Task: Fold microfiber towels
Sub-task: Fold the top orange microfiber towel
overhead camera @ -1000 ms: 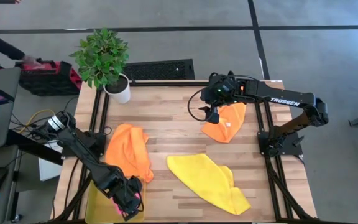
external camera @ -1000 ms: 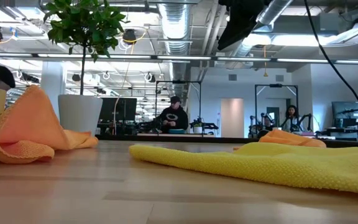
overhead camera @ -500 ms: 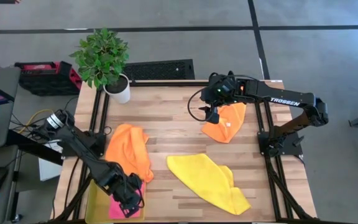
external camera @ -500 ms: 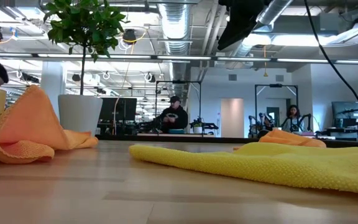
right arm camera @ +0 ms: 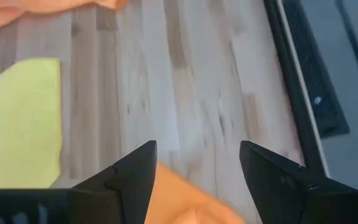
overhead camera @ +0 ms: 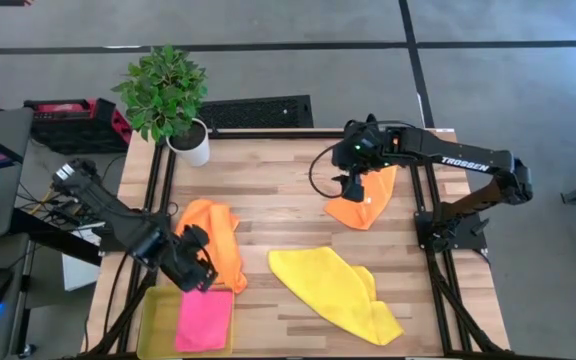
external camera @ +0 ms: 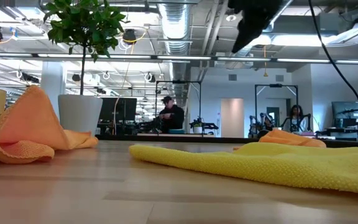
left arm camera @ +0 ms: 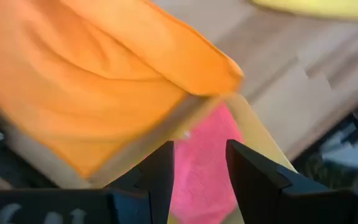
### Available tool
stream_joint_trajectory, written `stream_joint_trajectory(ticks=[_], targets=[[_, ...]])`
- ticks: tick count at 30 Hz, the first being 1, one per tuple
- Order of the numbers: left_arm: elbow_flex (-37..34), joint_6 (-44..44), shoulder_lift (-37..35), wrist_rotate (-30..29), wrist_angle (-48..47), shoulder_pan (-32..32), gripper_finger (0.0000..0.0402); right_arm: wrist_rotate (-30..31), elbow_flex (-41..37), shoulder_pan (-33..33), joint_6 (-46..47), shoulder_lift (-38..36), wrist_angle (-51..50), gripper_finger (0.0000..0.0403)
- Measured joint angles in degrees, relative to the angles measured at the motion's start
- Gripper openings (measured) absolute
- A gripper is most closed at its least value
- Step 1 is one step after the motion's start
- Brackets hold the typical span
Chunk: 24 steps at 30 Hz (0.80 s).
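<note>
The pink towel (overhead camera: 204, 320) lies folded flat in the yellow-green tray (overhead camera: 156, 318) at the near left; it also shows in the left wrist view (left arm camera: 201, 180). My left gripper (overhead camera: 196, 268) is open and empty above the near edge of a crumpled orange towel (overhead camera: 208, 240), which lies on the table. The yellow towel (overhead camera: 338, 290) lies spread at the near centre. A second orange towel (overhead camera: 370, 196) lies at the far right. My right gripper (overhead camera: 353, 188) hovers open above its left edge; the towel shows under the fingers in the right wrist view (right arm camera: 179, 202).
A potted plant (overhead camera: 168, 100) stands at the far left corner. Bare wood (overhead camera: 278, 190) lies between the two orange towels. The table's frame rails (overhead camera: 423, 200) run along both sides. People sit in the room beyond the table (external camera: 169, 115).
My left gripper has risen from the tray and gone toward the far edge, now over the left orange towel's near edge. The pink towel stays flat in the tray, now uncovered. My right arm has shifted slightly to the right.
</note>
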Motion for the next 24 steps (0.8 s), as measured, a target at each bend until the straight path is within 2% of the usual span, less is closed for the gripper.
stream_joint_trajectory(ticks=[5, 11, 19, 22, 24], targets=[[0.0, 1.5, -0.8, -1.5, -3.6, 3.0, 0.0137, -3.3, -0.6, -3.0, 5.4, -0.2, -6.4, 0.0255], [0.0, 6.2, -0.8, -2.9, -4.7, 6.7, 0.0137, -3.5, -6.4, -7.7, 13.8, 1.0, -6.7, 0.0255], [0.0, 8.9, -0.7, -2.9, -4.7, 9.6, 0.0137, -4.6, -15.1, -6.0, 15.3, 3.2, -3.9, 0.0255], [0.0, 9.0, -0.7, -2.9, -4.6, 10.1, 0.0137, -4.9, -16.8, -4.4, 15.3, 5.1, 1.2, 0.0255], [0.0, 9.1, -0.7, -2.9, -4.6, 10.1, 0.0137, -5.0, -17.8, -4.0, 15.3, 7.1, 0.8, 0.0255]])
